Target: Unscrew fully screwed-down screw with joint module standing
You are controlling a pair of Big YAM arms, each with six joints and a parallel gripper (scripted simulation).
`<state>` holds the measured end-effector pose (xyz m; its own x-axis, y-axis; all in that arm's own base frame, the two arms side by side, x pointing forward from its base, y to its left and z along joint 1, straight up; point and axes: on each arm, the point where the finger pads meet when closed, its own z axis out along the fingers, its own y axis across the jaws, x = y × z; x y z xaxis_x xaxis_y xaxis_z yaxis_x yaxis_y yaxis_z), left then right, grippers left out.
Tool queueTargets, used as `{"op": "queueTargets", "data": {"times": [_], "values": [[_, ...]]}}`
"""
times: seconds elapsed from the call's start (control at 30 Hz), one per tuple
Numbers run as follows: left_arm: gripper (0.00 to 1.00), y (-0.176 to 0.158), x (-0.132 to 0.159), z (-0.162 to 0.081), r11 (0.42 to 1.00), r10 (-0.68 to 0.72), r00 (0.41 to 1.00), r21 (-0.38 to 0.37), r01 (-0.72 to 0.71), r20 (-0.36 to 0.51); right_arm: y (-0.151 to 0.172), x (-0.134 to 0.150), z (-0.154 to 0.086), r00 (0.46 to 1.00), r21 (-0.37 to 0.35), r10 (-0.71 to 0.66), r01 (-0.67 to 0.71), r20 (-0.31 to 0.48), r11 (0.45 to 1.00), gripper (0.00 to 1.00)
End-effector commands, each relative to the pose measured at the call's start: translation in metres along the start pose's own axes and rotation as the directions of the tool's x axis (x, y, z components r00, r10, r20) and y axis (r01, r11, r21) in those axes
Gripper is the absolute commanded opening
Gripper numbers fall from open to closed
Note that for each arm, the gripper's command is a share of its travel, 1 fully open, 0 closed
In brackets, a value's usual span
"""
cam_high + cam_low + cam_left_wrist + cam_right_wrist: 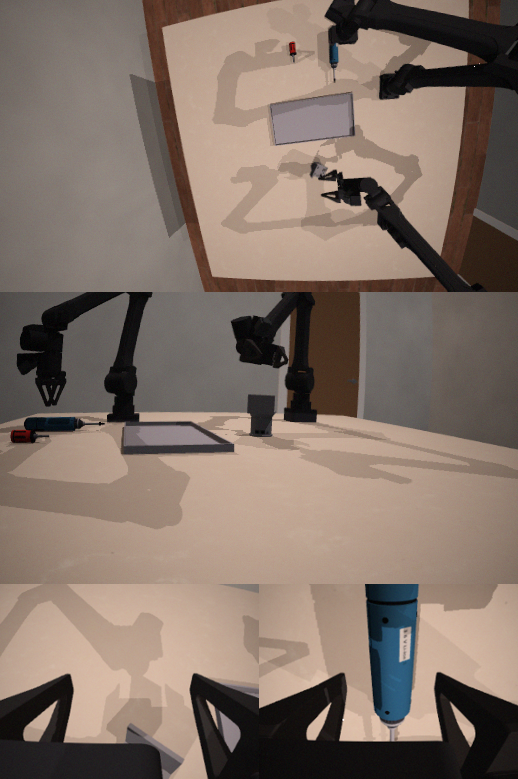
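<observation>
The joint module stands upright on the table with its grey bracket on top. Only the bracket's upright plate shows in the left wrist view; the screws are hidden or too small to tell. My left gripper is open and empty, above and beside the module, with its fingers pointing sideways. The electric screwdriver lies on the table. My right gripper is open and points down above its blue barrel, which runs between the fingers in the right wrist view.
A shallow grey tray lies between the electric screwdriver and the joint module. A small red screwdriver lies beside the blue one. Arm shadows cross the table.
</observation>
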<state>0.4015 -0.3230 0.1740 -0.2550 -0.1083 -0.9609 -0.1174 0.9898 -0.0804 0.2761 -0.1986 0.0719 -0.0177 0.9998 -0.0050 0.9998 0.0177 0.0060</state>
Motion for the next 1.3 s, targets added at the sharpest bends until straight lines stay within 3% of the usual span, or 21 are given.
{"op": "queueTargets", "data": {"times": [0.0,0.13,0.53,0.7,1.1,1.27], "values": [[0.86,-0.013,-0.012,0.026,0.998,-0.048,0.999,-0.033,0.048,-0.003,0.009,-0.007,-0.01,1.0,-0.019,-0.001,0.001,0.014,1.0,0.65],[0.86,-0.016,-0.011,0.023,0.999,-0.045,0.999,-0.025,0.045,-0.003,0.009,-0.007,-0.01,1.0,-0.019,-0.001,0.001,0.014,1.0,0.65],[0.86,0.022,-0.05,0.127,0.967,-0.179,0.984,-0.183,0.178,0.015,0.009,-0.007,-0.01,1.0,-0.019,-0.001,0.001,0.014,1.0,0.65],[0.86,0.014,-0.048,0.121,0.97,-0.174,0.985,-0.169,0.174,0.012,0.009,-0.007,-0.01,1.0,-0.019,-0.001,0.001,0.014,1.0,0.65],[0.86,0.088,-0.086,0.225,0.895,-0.303,0.951,-0.322,0.308,0.066,0.009,-0.007,-0.01,1.0,-0.019,-0.001,0.001,0.014,1.0,0.65],[0.86,0.08,-0.085,0.221,0.9,-0.3,0.952,-0.311,0.304,0.062,0.009,-0.007,-0.01,1.0,-0.019,-0.001,0.001,0.014,1.0,0.65]]}}
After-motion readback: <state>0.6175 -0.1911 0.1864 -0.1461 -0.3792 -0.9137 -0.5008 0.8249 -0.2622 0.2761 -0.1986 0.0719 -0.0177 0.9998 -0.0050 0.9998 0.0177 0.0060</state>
